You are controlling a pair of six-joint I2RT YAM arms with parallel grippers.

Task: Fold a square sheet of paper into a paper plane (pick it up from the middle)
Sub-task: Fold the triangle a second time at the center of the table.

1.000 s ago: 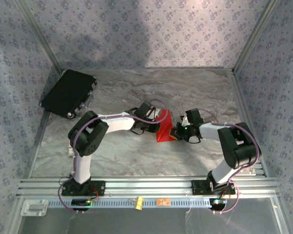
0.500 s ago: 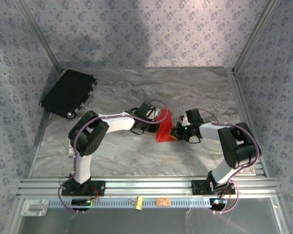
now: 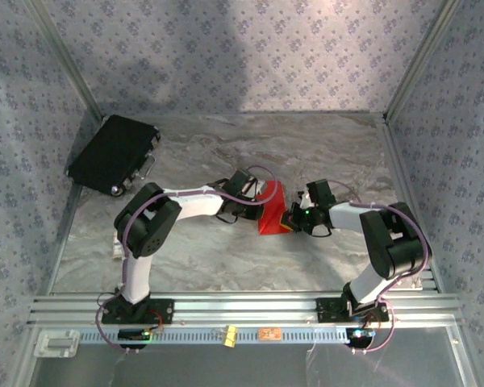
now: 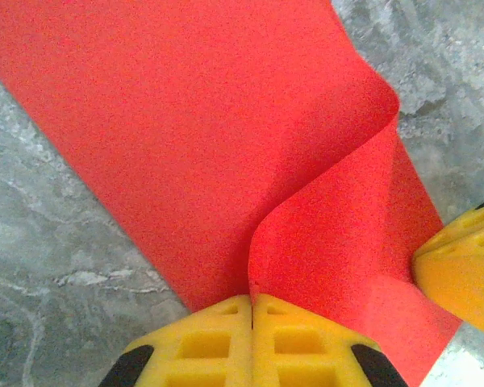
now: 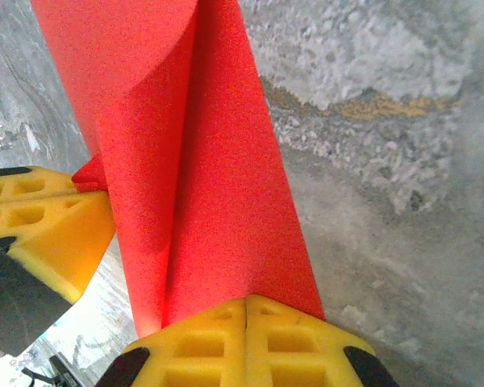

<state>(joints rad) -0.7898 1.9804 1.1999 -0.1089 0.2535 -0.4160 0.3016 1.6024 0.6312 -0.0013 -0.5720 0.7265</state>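
The square sheet of paper, bright red, is held just above the marble table mid-scene, bent over on itself in a soft loop rather than shaped as a paper plane. My left gripper is shut on its left edge, and the paper curls away from the closed yellow fingertips. My right gripper is shut on the opposite edge. In the right wrist view the paper rises as a doubled strip from the closed gripper. Each wrist view catches the other gripper's yellow finger close beside the paper.
A black rectangular case lies tilted in the back left corner. Patterned walls and metal posts close in three sides. An aluminium rail runs along the near edge, with a small orange tag below it.
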